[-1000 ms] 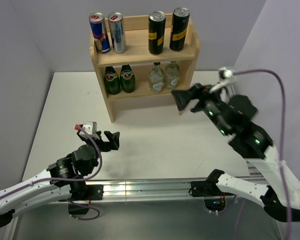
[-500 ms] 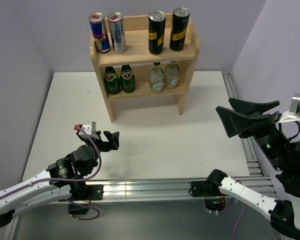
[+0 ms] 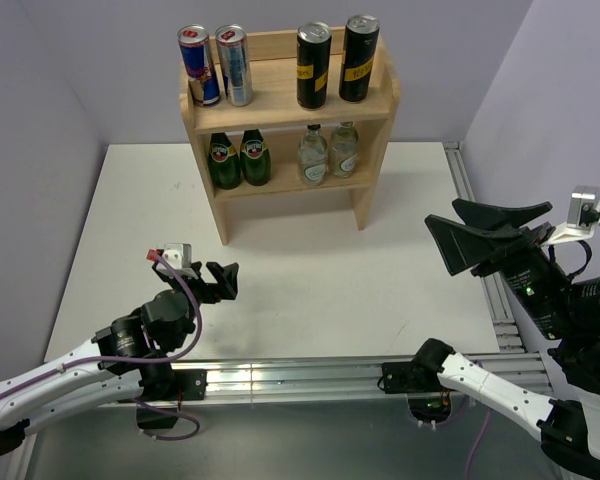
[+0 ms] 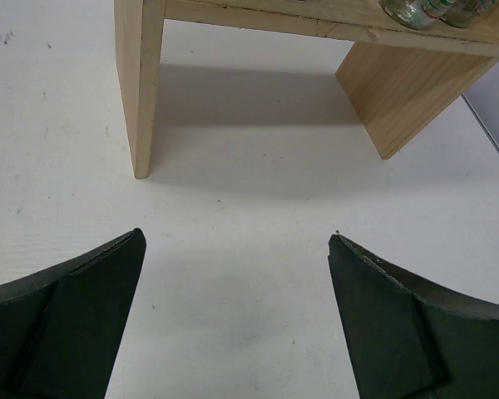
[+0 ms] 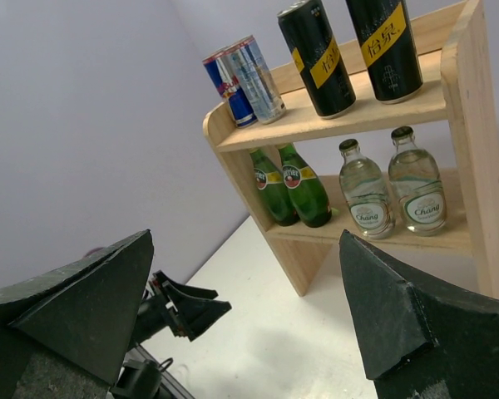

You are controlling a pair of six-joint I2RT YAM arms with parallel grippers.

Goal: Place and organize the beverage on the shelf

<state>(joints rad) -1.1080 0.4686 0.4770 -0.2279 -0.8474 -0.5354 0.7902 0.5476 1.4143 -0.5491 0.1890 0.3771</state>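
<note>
nothing on the shelf [image 3: 280, 119] has shifted over the last second; only our right tool [image 3: 445, 222] has swung back from the shelf's front to the right edge of the surface [image 3: 310, 290]. on the top board, two blue-and-silver cans [image 3: 235, 68] stand upright at the left and two black-and-gold cans [image 3: 314, 66] at the right, each pair side by side. on the lower board, two green bottles [image 3: 224, 160] stand at the left and two clear bottles [image 3: 313, 155] at the right, again in pairs. we see no drink left on the surface, so we judge both the placing and the sorting by kind to be done. our right tool is spread wide and holds nothing, well apart from the shelf. our left tool [image 3: 228, 280] is also spread wide and empty, hovering low over the surface near our bases and pointing toward the shelf. what is left, as we judge it, is little more than bringing both arms to rest.
</note>
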